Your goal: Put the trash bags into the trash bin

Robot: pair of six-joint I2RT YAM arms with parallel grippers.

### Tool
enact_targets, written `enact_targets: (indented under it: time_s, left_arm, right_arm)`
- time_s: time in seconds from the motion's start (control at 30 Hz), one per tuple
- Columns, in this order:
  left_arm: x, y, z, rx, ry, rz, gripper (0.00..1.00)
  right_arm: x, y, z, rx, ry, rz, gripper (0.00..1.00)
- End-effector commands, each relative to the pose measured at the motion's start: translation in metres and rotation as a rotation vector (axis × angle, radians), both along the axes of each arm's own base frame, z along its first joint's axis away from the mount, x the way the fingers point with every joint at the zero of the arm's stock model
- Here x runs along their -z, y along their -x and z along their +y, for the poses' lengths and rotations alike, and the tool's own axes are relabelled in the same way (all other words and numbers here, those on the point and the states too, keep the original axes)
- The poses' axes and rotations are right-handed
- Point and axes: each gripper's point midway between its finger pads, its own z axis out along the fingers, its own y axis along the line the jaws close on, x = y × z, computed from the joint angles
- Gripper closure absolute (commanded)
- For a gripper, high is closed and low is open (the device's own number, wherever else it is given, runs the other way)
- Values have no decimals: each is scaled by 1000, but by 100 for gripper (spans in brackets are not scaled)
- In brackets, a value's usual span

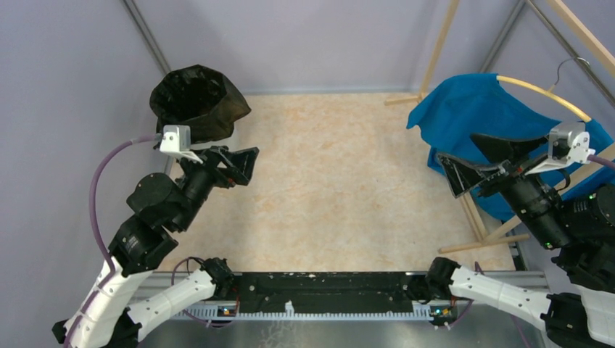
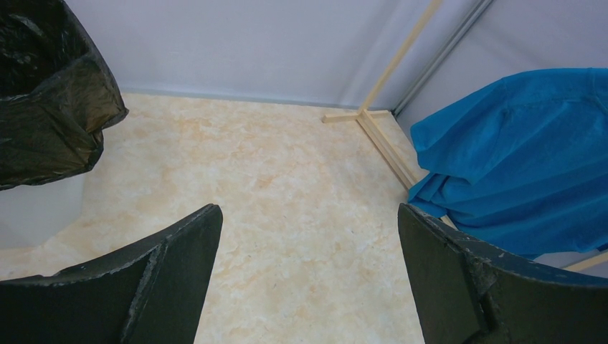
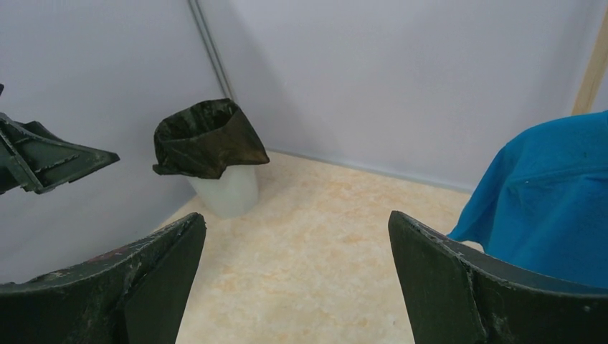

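Observation:
The black trash bag point(image 1: 196, 98) is spread open over the rim of the white trash bin at the far left corner; its edges drape down the outside. In the right wrist view the bag point(image 3: 208, 140) covers the bin's top and the bin's pale lower wall point(image 3: 226, 192) shows below. The left wrist view shows the bag point(image 2: 43, 107) and the bin wall point(image 2: 36, 211) at its left edge. My left gripper point(image 1: 250, 165) is open and empty, just in front and to the right of the bin. My right gripper point(image 1: 458, 148) is open and empty near the blue shirt.
A blue T-shirt point(image 1: 464, 109) hangs on a hanger point(image 1: 540, 90) from a wooden rack point(image 1: 439, 51) at the right. Grey walls close in the left and back sides. The floor is beige marble pattern point(image 1: 341, 167).

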Motion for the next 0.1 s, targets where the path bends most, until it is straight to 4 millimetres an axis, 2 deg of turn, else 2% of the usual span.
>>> enact_targets:
  time_s: [0.0, 0.07]
  left_arm:
    - [-17, 2, 5, -14, 46, -42, 2]
    - [-16, 2, 5, -14, 44, -40, 2]
  right_arm:
    - [-6, 0, 2, -9, -33, -14, 1]
    - [-7, 0, 2, -6, -33, -15, 1]
